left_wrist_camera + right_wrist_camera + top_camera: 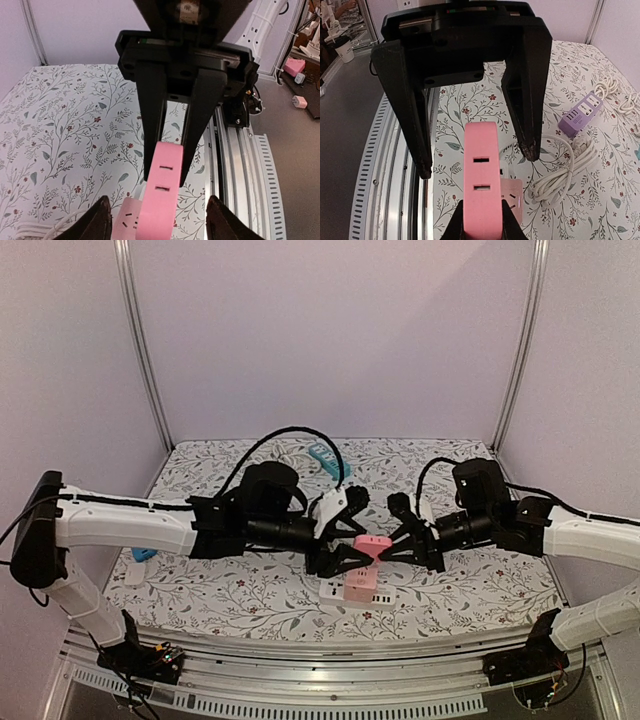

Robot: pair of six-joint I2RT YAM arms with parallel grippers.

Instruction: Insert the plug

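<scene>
The pink plug (482, 175), a flat block with two slots on its face, hangs in the air in the middle of the table (372, 545). My right gripper (483, 225) is shut on its near end. My left gripper (160, 220) comes from the opposite side, open. Its fingers (420, 150) straddle the plug's other end with a gap on both sides. Right below the plug sits a pale pink socket cube (122, 220), plugged onto a white power strip (335, 594).
A coiled white cable (565, 170) lies beside the strip, with a purple power strip (580, 114) further back. A teal object (325, 462) lies at the back and a blue one (143, 554) at the left. The aluminium rail (320, 645) runs along the near edge.
</scene>
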